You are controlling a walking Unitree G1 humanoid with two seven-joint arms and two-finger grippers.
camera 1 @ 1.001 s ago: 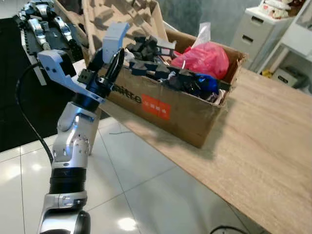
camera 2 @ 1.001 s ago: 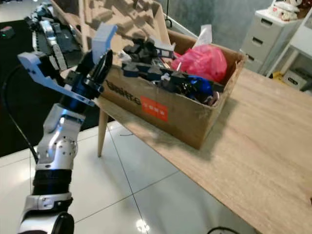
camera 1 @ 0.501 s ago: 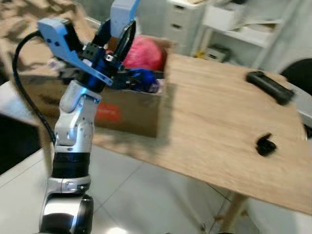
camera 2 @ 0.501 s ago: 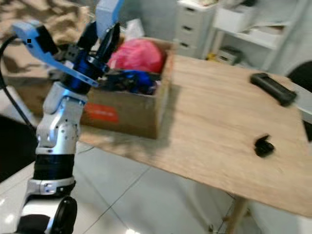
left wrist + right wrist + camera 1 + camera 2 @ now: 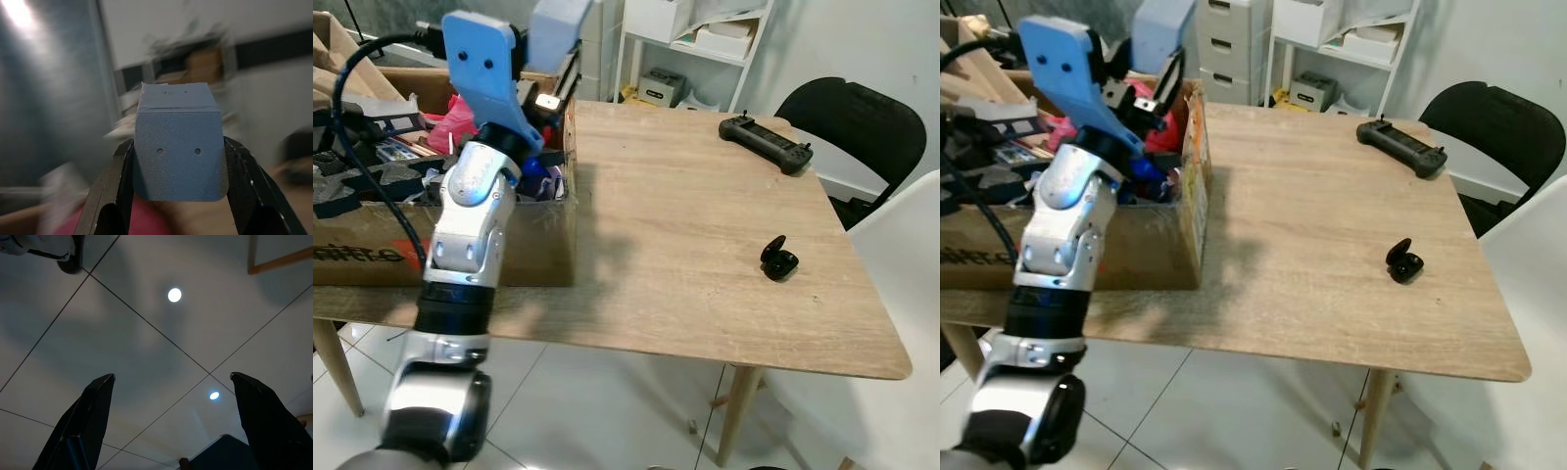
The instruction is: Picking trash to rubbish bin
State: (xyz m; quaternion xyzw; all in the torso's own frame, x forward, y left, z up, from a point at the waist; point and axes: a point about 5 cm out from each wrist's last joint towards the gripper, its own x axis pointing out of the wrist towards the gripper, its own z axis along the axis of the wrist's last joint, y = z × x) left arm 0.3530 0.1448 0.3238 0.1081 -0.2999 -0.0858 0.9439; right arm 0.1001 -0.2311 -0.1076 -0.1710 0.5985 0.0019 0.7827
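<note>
1. The left gripper (image 5: 558, 73) is raised over the right end of the cardboard box (image 5: 553, 220), its jaws clamped on a pale blue block (image 5: 178, 147).
2. In the left wrist view, the black fingers (image 5: 105, 196) press against both sides of the block, and the background behind them is blurred.
3. The cardboard box sits at the left edge of the wooden worktop (image 5: 685, 225) and is packed with mixed clutter, including a pink bag (image 5: 450, 110) and dark parts.
4. A black game controller (image 5: 767, 144) lies near the far right corner of the worktop.
5. A small black earbud case (image 5: 778, 259), its lid open, rests near the right edge of the worktop, well apart from the box.
6. A black chair (image 5: 862, 127) stands beyond the far right corner, and a white chair (image 5: 911, 294) stands beside the right edge.
7. The right gripper (image 5: 171, 426) points down at the tiled floor (image 5: 146, 333), its jaws spread wide and holding nothing.
8. White shelves (image 5: 690, 44) and grey drawers (image 5: 1234, 39) stand past the far edge of the worktop.
</note>
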